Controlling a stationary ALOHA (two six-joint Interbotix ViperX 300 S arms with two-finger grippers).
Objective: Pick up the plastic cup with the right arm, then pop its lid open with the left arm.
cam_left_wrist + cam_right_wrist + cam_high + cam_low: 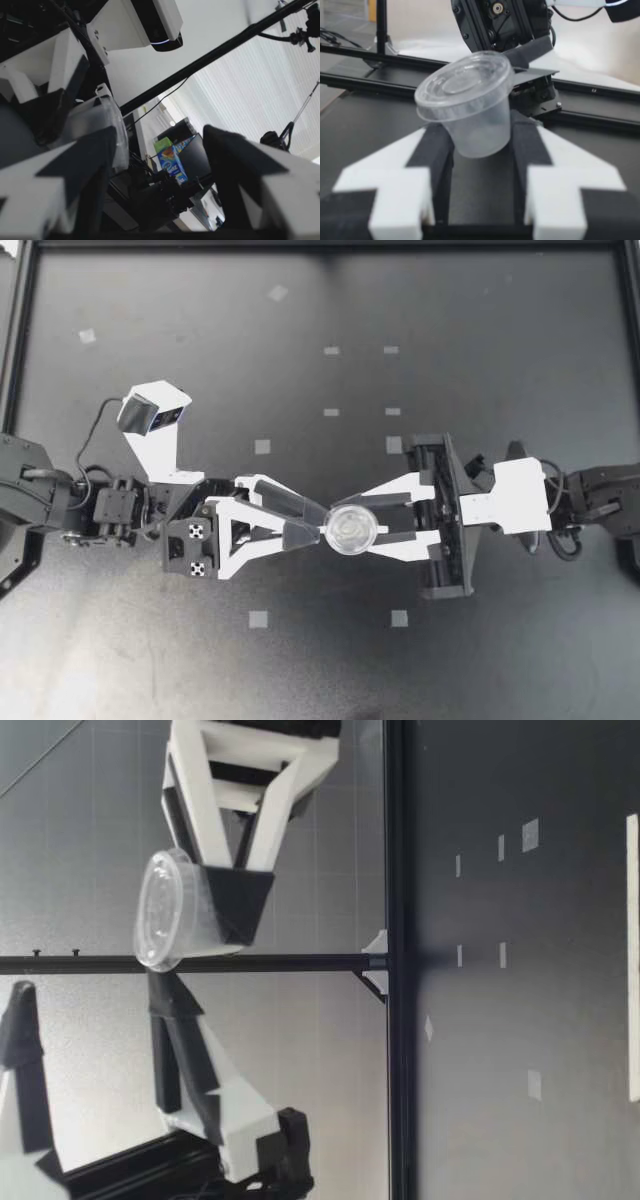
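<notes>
My right gripper (pixel 368 527) is shut on a small clear plastic cup (pixel 352 530) with a lid, held well above the black table (pixel 300 660). The right wrist view shows the cup (pixel 470 110) pinched at its lower body between the two pads, lid uppermost and slightly tilted. My left gripper (pixel 312 525) faces it from the other side, open wide and turned so one finger is above the other. In the low view its lower fingertip (pixel 165 990) stands right beside the cup (pixel 175 910), and I cannot tell whether they touch. In the left wrist view the cup (pixel 102 120) lies just beside one finger (pixel 80 170).
Small white tape squares (pixel 258 619) mark the table. A black frame rail (pixel 320 246) runs along the far edge, and a crossbar (pixel 250 961) passes behind the cup in the low view. Both arms meet at the table's middle.
</notes>
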